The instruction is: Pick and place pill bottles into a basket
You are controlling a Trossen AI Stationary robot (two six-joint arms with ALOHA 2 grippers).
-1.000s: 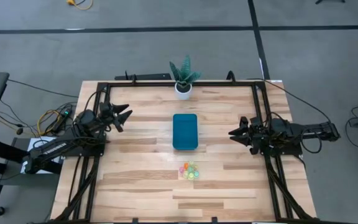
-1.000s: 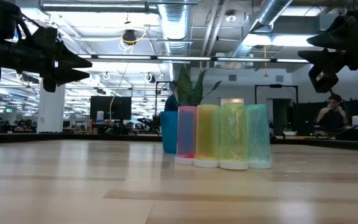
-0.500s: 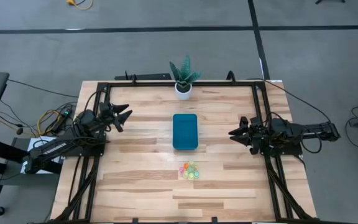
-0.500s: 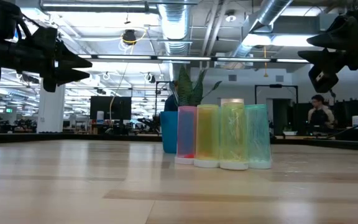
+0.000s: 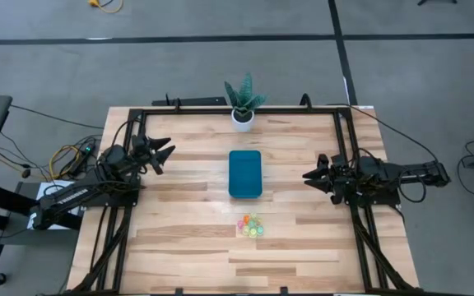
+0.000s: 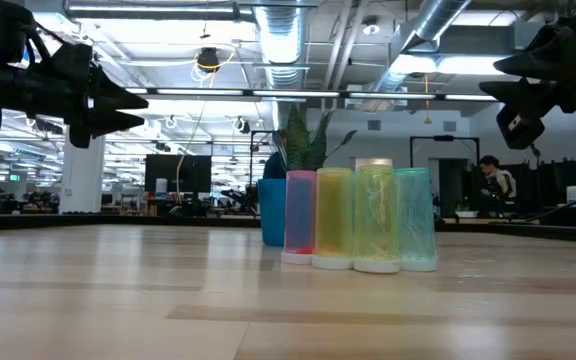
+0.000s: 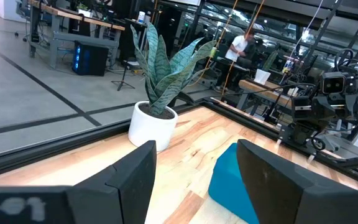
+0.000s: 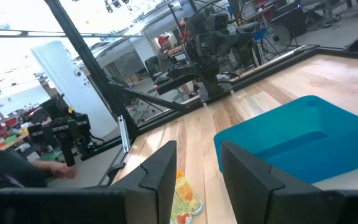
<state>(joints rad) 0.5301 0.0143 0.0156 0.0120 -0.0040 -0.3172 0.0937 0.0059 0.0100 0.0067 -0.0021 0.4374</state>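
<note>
Several tiny pill bottles [image 5: 251,225] in pink, yellow and green stand upright in a cluster on the wooden table, just near of the teal basket [image 5: 245,173]; they show in the low view [image 6: 358,233] too. My left gripper [image 5: 164,154] is open and empty, raised over the table's left side. My right gripper [image 5: 309,177] is open and empty, raised over the right side. The basket also shows in the left wrist view [image 7: 235,180] and the right wrist view [image 8: 294,140].
A potted plant in a white pot [image 5: 243,116] stands at the table's far edge, behind the basket. A black frame [image 5: 348,164] runs along the table's sides. A person [image 6: 490,185] moves in the room beyond the table.
</note>
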